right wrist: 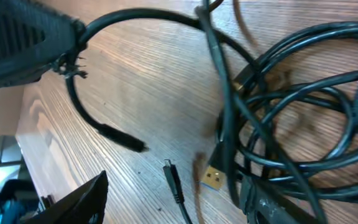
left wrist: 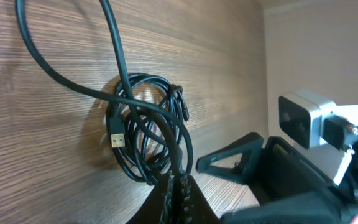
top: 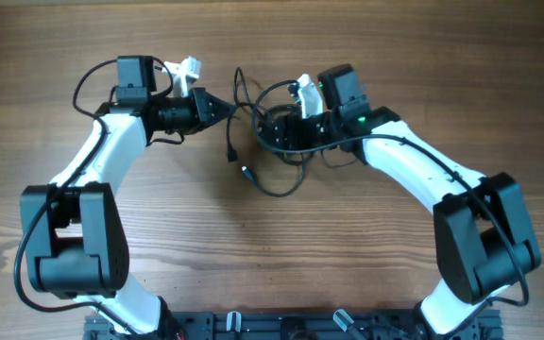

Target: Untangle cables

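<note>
The left gripper (left wrist: pixel 178 182) is pinching one strand of the cables (left wrist: pixel 119 62), its fingers pressed together on it, and the strand is rising out of the fingertips into the coil. That coil is lying flat on the wooden table (top: pixel 366 255) just ahead of the gripper. Several black loops are overlapping there, and a gold USB plug (left wrist: pixel 117 140) is poking out at the coil's left edge. The right gripper (right wrist: pixel 179 208) is sitting at the other side of the same bundle with its jaws standing apart, and the loops are crowding against one finger. From overhead, the two grippers are facing each other with the bundle between them, and a loose tail with a small plug end (top: pixel 246 173) is trailing toward the arm bases
</note>
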{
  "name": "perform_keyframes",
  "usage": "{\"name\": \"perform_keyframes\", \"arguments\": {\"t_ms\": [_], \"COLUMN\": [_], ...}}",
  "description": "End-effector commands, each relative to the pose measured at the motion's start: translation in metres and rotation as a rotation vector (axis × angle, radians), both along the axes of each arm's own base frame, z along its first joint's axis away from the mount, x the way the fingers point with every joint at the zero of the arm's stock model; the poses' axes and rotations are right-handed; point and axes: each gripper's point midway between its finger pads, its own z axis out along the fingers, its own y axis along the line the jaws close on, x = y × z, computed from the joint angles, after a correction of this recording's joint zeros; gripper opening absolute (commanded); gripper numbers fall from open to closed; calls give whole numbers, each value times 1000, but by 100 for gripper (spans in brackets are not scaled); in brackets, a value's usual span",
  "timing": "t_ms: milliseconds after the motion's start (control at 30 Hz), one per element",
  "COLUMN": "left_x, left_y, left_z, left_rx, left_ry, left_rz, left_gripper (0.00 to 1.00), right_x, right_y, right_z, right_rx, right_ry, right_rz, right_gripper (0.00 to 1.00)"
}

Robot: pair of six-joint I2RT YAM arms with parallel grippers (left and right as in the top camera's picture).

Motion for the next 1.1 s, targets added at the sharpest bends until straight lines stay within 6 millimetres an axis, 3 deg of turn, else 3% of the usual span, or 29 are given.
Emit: {"name": "perform_keyframes", "arguments": {"t_ms": [0,200,367,500,767,933,1067], "left_x": [1,1,1,1,1,1,1], "left_y": [-1,-3,-3,-3,-3,-3,-3], "left_z": [-2,-2,-2,-2,-2,-2,-2], "left_rx": [17,17,17,17,17,17,17], "left_ry": [4,1,1,1,1,1,1], "left_rz": [11,6,6,6,6,6,6], "left_gripper": [8,8,9,9,9,9,11], "right_x": [-2,2,-7,-2,7,7,7], "right_y": [4,-2,5,2,1,1,1], "right_z": [-6,-11,-15,-33,-60,-61,-61], "right_rx": [-14,-54,-68,-146,-188,-188,-184], "right_ry": [-15,-11,8,28,24,26,28], "right_rz": [19,-29,-12,-105,-129,-128,-125], "right_gripper": [68,66,64,59,55,51,27]}}
